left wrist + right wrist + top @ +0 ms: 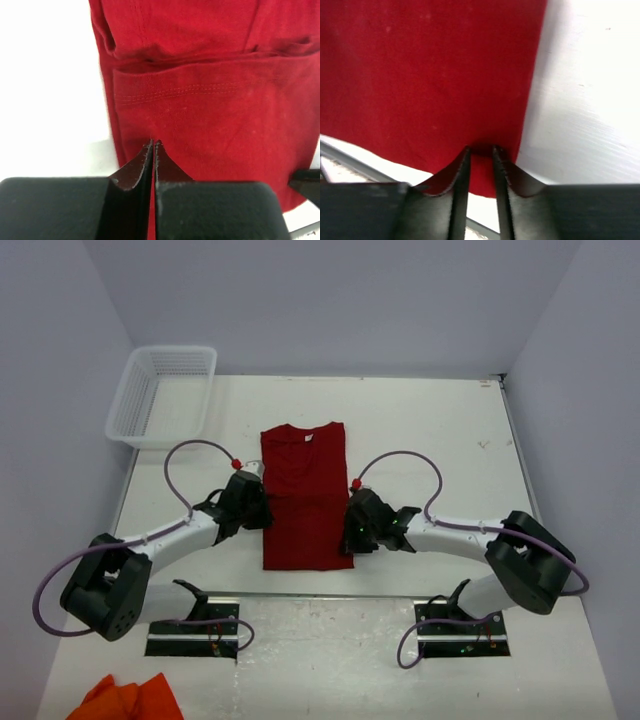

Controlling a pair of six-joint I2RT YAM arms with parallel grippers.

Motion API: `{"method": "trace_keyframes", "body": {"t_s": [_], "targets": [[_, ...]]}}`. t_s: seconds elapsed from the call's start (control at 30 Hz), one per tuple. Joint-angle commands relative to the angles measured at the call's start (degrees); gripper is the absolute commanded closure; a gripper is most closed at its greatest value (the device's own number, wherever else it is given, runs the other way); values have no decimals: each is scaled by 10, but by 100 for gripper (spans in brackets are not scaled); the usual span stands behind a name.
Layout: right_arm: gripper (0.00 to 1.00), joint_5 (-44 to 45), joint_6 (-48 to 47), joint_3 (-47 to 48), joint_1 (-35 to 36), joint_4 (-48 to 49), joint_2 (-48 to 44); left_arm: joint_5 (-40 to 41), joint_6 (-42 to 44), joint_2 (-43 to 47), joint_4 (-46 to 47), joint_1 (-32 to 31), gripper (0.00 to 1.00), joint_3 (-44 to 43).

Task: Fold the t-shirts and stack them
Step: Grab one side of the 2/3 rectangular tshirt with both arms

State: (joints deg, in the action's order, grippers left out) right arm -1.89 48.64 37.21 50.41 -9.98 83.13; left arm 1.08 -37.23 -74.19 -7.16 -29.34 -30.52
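Note:
One dark red t-shirt [305, 500] lies flat on the white table [440, 440], folded into a long narrow strip with its neck at the far end. In the left wrist view its folded-up bottom hem [200, 90] shows. My left gripper [264, 512] [153, 142] sits at the shirt's left edge, jaws pressed together with the red cloth beneath them. At the shirt's right edge near the bottom edge is my right gripper [349, 527] [480, 148]. Its fingers stand a little apart, and the red cloth [420, 75] shows in the gap.
A white mesh basket [165, 395] stands at the far left corner of the table. An orange cloth [135, 698] lies off the table's near left corner. Both arm bases [195, 625] [460, 630] are at the near edge.

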Motion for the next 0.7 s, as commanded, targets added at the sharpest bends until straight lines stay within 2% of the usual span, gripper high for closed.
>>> {"method": "trace_keyframes", "body": {"t_s": [0.0, 0.03, 0.13, 0.23, 0.33, 0.47, 0.6, 0.67], "targets": [[72, 64, -53, 60, 8, -107, -16, 12, 30, 43, -37, -2, 96, -39], [66, 67, -59, 71, 10, -130, -24, 8, 35, 56, -45, -2, 92, -47], [63, 75, -58, 106, 14, -175, -41, 7, 44, 72, -70, -2, 84, -77], [61, 86, -44, 108, 26, -205, -68, 7, 52, 76, -109, -2, 79, -103], [58, 72, -13, 76, 34, -215, -96, 1, 48, 91, -138, -2, 77, -93], [53, 50, 25, -3, 50, -172, -175, 6, 34, 127, -168, -2, 75, -72], [35, 26, 37, -90, 51, -89, -223, -5, 15, 180, -176, -1, 71, -48], [33, 22, 43, -114, 51, -68, -227, -26, 8, 189, -170, -2, 69, -38]]}}
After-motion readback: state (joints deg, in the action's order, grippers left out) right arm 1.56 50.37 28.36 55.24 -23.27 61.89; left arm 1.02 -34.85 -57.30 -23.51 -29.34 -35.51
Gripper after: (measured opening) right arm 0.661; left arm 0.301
